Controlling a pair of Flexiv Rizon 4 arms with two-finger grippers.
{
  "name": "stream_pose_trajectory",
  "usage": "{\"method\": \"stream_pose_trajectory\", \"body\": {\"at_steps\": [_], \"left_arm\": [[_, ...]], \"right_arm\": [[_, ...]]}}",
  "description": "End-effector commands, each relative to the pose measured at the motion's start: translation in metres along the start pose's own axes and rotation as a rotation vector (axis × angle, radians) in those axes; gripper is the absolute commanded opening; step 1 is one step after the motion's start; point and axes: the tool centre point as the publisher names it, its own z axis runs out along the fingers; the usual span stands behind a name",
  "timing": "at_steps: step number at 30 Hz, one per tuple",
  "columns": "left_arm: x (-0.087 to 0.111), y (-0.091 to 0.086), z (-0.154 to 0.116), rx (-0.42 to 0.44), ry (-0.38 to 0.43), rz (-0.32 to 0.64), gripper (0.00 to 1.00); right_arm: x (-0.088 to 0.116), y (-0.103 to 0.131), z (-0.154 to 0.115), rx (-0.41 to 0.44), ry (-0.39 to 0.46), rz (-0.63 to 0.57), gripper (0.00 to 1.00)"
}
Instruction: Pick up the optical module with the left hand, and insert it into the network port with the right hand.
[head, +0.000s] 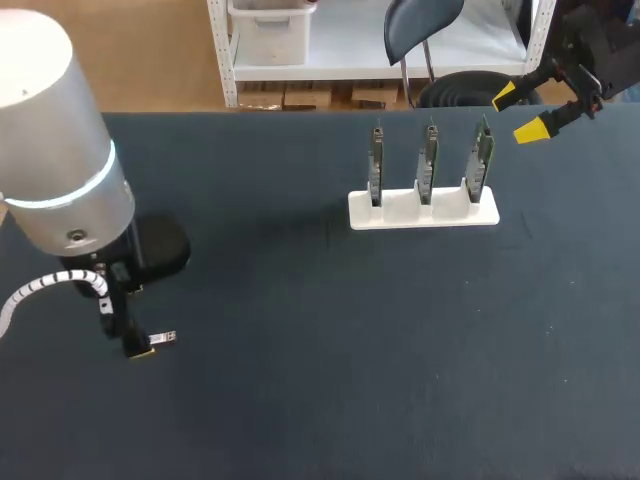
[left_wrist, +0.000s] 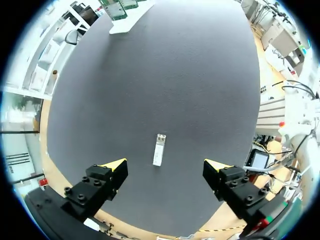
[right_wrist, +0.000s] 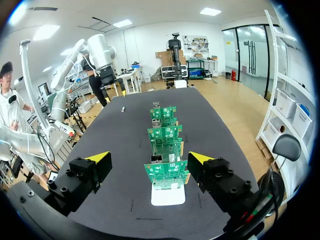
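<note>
Zero steps finished: the optical module (left_wrist: 159, 149) lies flat on the dark worktop (head: 300, 380), not lifted, and nothing has been pushed into any port.
Module place: toward 8 o'clock of the worktop in the head view, well apart from the boards.
Left tool (left_wrist: 165, 165): fingers spread wide and poised over the module. In its wrist view the module lies between the two yellow tips and slightly ahead of them, touching neither.
Right tool (head: 520, 112): fingers apart and holding nothing, at about 1 o'clock of the worktop, just past the right end of the rack.
Rack: a white stand (head: 423, 212) at about 1 o'clock holds three circuit boards (head: 428, 160) upright in a row. The right wrist view looks along that row, with the nearest board just ahead of its fingers.
Network port: I judge it sits on one of the boards, but I cannot tell which.
Stage: pre-grasp, by my reading.
Left to do: everything. That means closing on the module, lifting it, passing it across to the other arm, and seating it in the port.
</note>
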Motion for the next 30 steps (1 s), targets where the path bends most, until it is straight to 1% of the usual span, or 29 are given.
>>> {"method": "stream_pose_trajectory", "body": {"at_steps": [1, 4, 8, 13, 15, 23, 30], "left_arm": [[0.006, -0.002, 0.006, 0.018, -0.017, 0.009, 1.00], [0.010, -0.005, 0.015, 0.047, -0.005, 0.004, 1.00], [0.014, -0.010, 0.029, 0.093, -0.010, -0.007, 1.00], [0.014, -0.010, 0.038, 0.105, -0.007, 0.004, 1.00], [0.015, -0.011, 0.042, 0.113, 0.015, 0.027, 1.00], [0.012, -0.003, 0.049, 0.109, 0.017, 0.056, 1.00], [0.015, 0.002, 0.053, 0.118, 0.026, 0.076, 1.00]], "right_arm": [[0.000, -0.004, 0.000, -0.007, -0.001, 0.000, 1.00], [0.000, -0.004, 0.000, -0.007, -0.001, 0.000, 1.00], [0.000, -0.004, 0.000, -0.007, -0.001, 0.000, 1.00], [0.000, -0.004, 0.000, -0.007, -0.001, 0.000, 1.00], [0.000, -0.004, 0.000, -0.007, -0.001, 0.000, 1.00], [0.000, -0.004, 0.000, -0.007, -0.001, 0.000, 1.00], [0.000, -0.004, 0.000, -0.007, -0.001, 0.000, 1.00]]}}
